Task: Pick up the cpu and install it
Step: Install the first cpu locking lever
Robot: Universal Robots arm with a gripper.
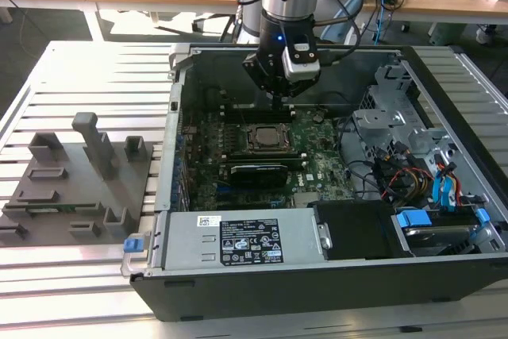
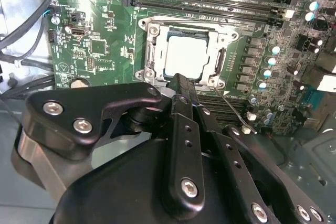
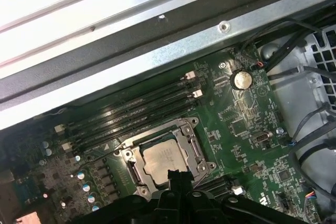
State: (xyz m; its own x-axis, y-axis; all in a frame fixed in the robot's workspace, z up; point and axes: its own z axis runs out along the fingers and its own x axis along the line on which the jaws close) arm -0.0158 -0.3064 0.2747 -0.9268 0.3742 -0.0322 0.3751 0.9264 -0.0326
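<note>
The cpu [image 1: 266, 137], a pale silvery square chip, lies flat inside the metal-rimmed socket frame [image 2: 149, 31] on the green motherboard of the open computer case [image 1: 317, 295]. It shows in both wrist views, cpu [image 2: 186, 56] and cpu [image 3: 163, 161]. My gripper [image 1: 279, 102] hangs just above the socket's far edge. Its black fingers are pressed together, gripper [image 2: 180, 80] and gripper [image 3: 176, 174], with nothing between them. The fingertips overlap one edge of the socket in both wrist views.
Grey fixture blocks [image 1: 79, 172] stand on the slatted table at the exterior view's left. Memory slots [image 3: 131, 111] run beside the socket. Cables and drive bays [image 1: 421, 172] crowd the case's right side, and a silver-grey power supply [image 1: 353, 228] sits at its front.
</note>
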